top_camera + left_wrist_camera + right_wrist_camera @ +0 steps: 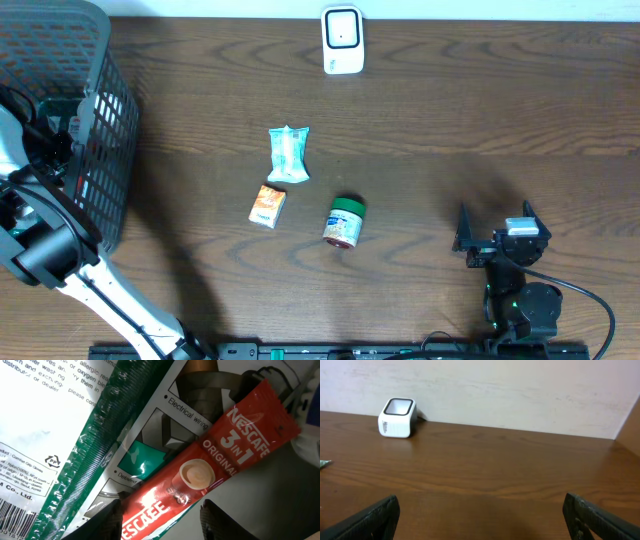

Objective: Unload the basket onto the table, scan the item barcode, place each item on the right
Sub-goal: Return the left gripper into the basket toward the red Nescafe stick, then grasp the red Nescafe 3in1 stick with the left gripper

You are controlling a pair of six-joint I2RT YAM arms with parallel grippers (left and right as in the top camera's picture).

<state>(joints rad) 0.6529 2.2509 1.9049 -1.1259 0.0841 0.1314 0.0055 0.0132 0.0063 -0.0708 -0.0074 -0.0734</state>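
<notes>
Place: left arm (50, 250) reaches into the basket (100, 110) at the left end of the table (450, 120); from overhead its tool is hidden behind the mesh.
Item: red coffee sachet (215, 460), lying inside the basket on top of a white pack (45, 415) with a green strip. Judged to be the pick for scanning.
Left tool (160, 517): part spread, one finger on each side of the sachet's lower end. A thin gap shows on the right side, so no pinch yet.
Key relation: sachet sits directly ahead of the tool. Its long axis runs on a slant, near end between the fingers and far end up and to the right. The fingers cross its narrow width at a skew.
Right tool (495, 222): spread wide, empty, parked raised at the near right of the table, well apart from the basket.
Nearer arm: left, clearly.
Scanner (341, 40): white, at the far edge, mid table, well apart from the basket.
Also on the table: teal pouch (289, 153), orange box (267, 206), green-lidded jar (344, 222).
Risk: the skewed grip could let the slick sachet twist.
</notes>
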